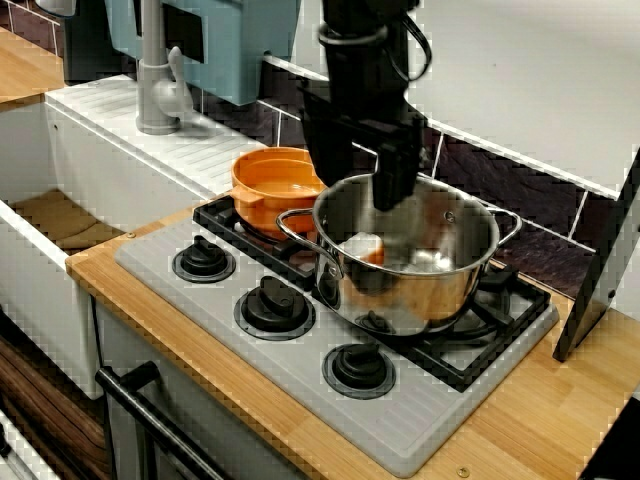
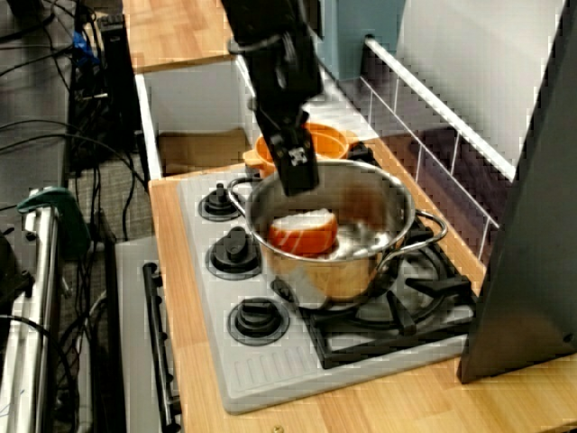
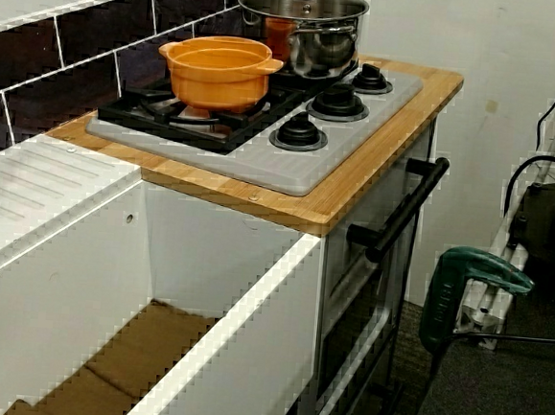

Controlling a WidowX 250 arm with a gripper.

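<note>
In the front view my black gripper [image 1: 360, 190] hangs over the back rim of a steel pot [image 1: 420, 290] on the right burner. Its two fingers [image 1: 394, 180] stand apart with nothing between them, so it is open. Inside the pot lies an orange and white object [image 1: 362, 247], just below the fingers and not touched. The high side view shows the gripper [image 2: 297, 176] at the pot's [image 2: 334, 271] far rim, above that object [image 2: 304, 230]. In the low view from the sink end, only the gripper's lower tip shows above the pot [image 3: 320, 38].
An orange pot [image 1: 275, 185] sits on the burner left of the steel one, nearly touching it. Three black knobs [image 1: 273, 305] line the grey hob's front. A grey tap [image 1: 160, 90] and sink [image 1: 60, 220] lie left. A dark panel [image 1: 610, 260] leans at the right.
</note>
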